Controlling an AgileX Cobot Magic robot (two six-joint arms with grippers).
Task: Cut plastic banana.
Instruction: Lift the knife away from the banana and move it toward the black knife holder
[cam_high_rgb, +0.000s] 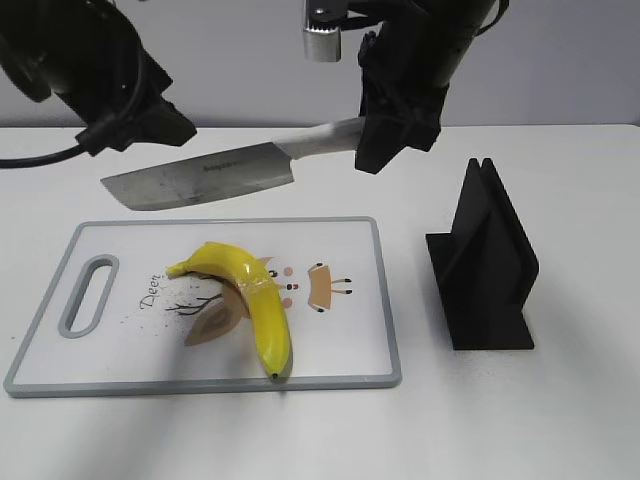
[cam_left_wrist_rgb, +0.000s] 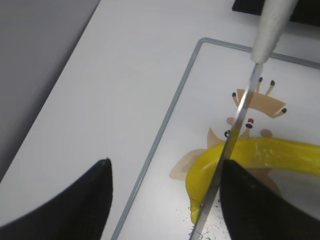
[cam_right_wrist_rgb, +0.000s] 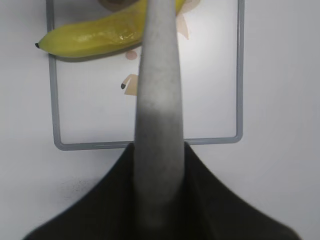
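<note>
The yellow plastic banana (cam_high_rgb: 250, 290) lies whole on the white cutting board (cam_high_rgb: 340, 350), stem to the left, dark tip at the front edge. It also shows in the left wrist view (cam_left_wrist_rgb: 260, 152) and the right wrist view (cam_right_wrist_rgb: 92, 35). My right gripper (cam_high_rgb: 385, 135) is shut on the grey handle of a knife (cam_high_rgb: 205, 178) and holds the blade in the air above the board's back edge, clear of the banana. The handle (cam_right_wrist_rgb: 157, 110) runs down the middle of the right wrist view. My left gripper (cam_left_wrist_rgb: 165, 200) is open and empty, above the board's back left part, near the blade tip.
A black knife stand (cam_high_rgb: 485, 265) sits on the white table to the right of the board. The board has a grey rim (cam_left_wrist_rgb: 165, 125) and a handle slot (cam_high_rgb: 88, 292) at its left end. A black cable runs off at the far left.
</note>
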